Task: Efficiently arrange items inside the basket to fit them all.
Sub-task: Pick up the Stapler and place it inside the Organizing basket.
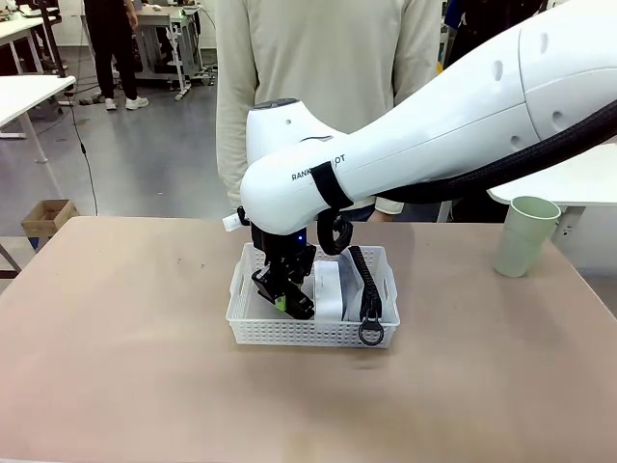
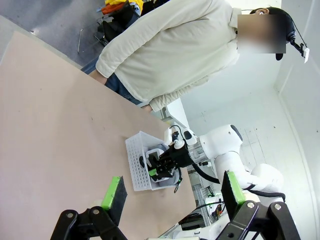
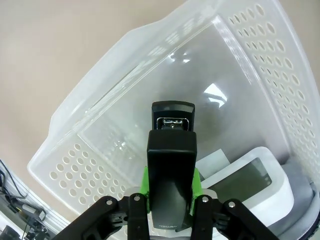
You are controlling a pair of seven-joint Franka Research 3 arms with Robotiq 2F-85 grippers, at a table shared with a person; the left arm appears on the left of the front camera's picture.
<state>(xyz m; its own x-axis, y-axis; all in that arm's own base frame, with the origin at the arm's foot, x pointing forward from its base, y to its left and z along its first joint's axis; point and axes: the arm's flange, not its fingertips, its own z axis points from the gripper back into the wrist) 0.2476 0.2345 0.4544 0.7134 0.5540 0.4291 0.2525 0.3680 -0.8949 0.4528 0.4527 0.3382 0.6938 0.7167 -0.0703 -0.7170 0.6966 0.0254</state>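
So, roughly halfway or a bit past it, I'd say. Starting at the near side: the white lattice basket (image 1: 308, 333) sits mid-table, and the pouch's ring pull (image 1: 371, 334) hangs over its near right rim. Inside, the grey pouch (image 1: 364, 285) lies along the right side, zipper up, and the white block (image 1: 329, 287) is tucked just left of it, touching or close to it. So that's two items packed. Third one is in progress: the right gripper (image 1: 285, 291) is down in the left part of the basket with its green pads clamped on the black stapler (image 3: 172, 165), which hangs over the bare basket floor, not let go yet. From the wrist camera that left half looks free, so there's room to drop it there. The left gripper (image 2: 173, 190) is up off the table (image 1: 116, 367), jaws wide apart, holding nothing. Farther back on the right, the pale green cup (image 1: 525, 236) stands upright on the table, well apart from the basket; that's the one left to do, and my guess is it's the tricky fit, being tall. A person (image 1: 328, 77) stands at the far edge. Count: one basket, one pouch, one block, one stapler, one cup, two grippers.
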